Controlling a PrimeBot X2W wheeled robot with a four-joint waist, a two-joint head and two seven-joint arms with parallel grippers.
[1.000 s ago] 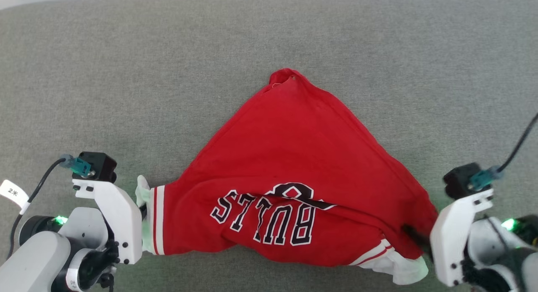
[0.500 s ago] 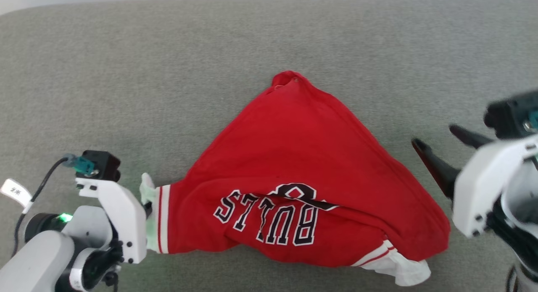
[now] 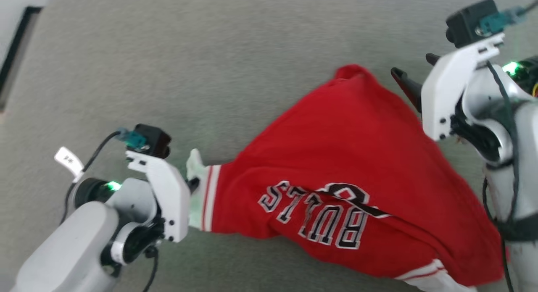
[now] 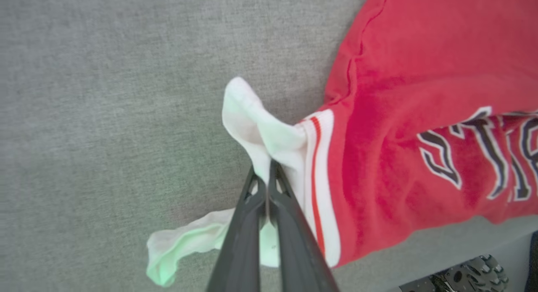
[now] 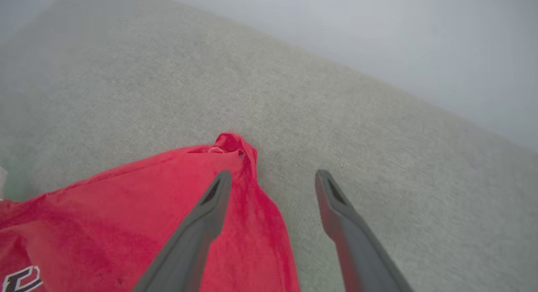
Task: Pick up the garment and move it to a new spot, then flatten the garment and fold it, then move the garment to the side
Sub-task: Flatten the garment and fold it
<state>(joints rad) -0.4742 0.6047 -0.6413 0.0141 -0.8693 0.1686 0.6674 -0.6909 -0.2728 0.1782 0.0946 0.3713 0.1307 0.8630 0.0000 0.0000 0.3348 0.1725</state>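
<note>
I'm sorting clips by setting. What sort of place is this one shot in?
Probably an indoor room set up for testing: the garment lies on a broad grey fabric-covered surface, perhaps a padded table or bed, with a plain pale wall behind it.

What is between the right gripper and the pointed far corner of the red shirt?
Nothing but bare grey fabric surface, as the right wrist view shows. The open right gripper is right beside the corner of the shirt.

grey fabric surface (image 3: 168, 73) | pale wall (image 5: 399, 31) beyond far edge | dark strip (image 3: 17, 40) upper left, head view
</note>
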